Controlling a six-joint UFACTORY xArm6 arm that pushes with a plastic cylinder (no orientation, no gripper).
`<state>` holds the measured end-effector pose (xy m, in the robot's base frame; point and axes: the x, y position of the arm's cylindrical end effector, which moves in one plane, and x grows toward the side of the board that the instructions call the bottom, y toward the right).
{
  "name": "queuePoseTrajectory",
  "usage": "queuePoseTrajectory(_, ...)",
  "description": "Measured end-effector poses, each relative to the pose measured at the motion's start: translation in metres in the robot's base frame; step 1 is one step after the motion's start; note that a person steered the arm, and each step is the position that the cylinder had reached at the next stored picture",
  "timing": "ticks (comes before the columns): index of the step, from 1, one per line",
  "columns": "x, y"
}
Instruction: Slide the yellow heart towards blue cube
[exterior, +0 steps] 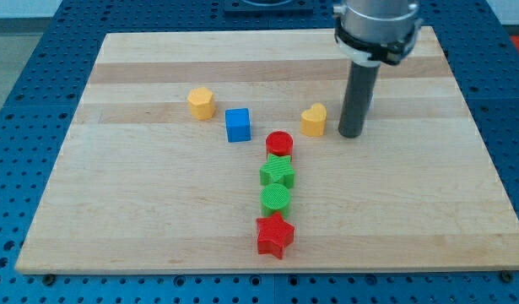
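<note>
No writing or labels can be read anywhere, and nothing sits in a container: every block lies loose on the wooden board (158, 228). My tip (350, 133) is a bare rod with nothing to open or close, and it stands just beside the yellow heart (314, 120), on the view's right of it. The blue cube (237, 125) lies to the view's left of the heart, with a yellow pentagon-like block (202, 103) beyond it. A red cylinder (279, 143), green star (278, 173), green cylinder (276, 198) and red star (274, 235) form a column toward the view's bottom.
</note>
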<state>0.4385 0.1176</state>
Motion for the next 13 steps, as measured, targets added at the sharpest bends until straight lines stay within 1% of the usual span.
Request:
queuePoseTrajectory(1,0.004,0.000)
queuePoseTrajectory(2,0.032,-0.002)
queuePoseTrajectory(3,0.026,-0.010)
queuePoseTrajectory(5,-0.050,-0.112)
queuePoseTrajectory(7,-0.112,-0.202)
queuePoseTrajectory(8,-0.114,-0.218)
queuePoseTrajectory(9,-0.139,-0.201)
queuePoseTrajectory(10,-0.175,-0.134)
queuePoseTrajectory(11,-0.192,-0.087)
queuePoseTrajectory(12,-0.190,-0.087)
queuePoseTrajectory(13,-0.156,-0.073)
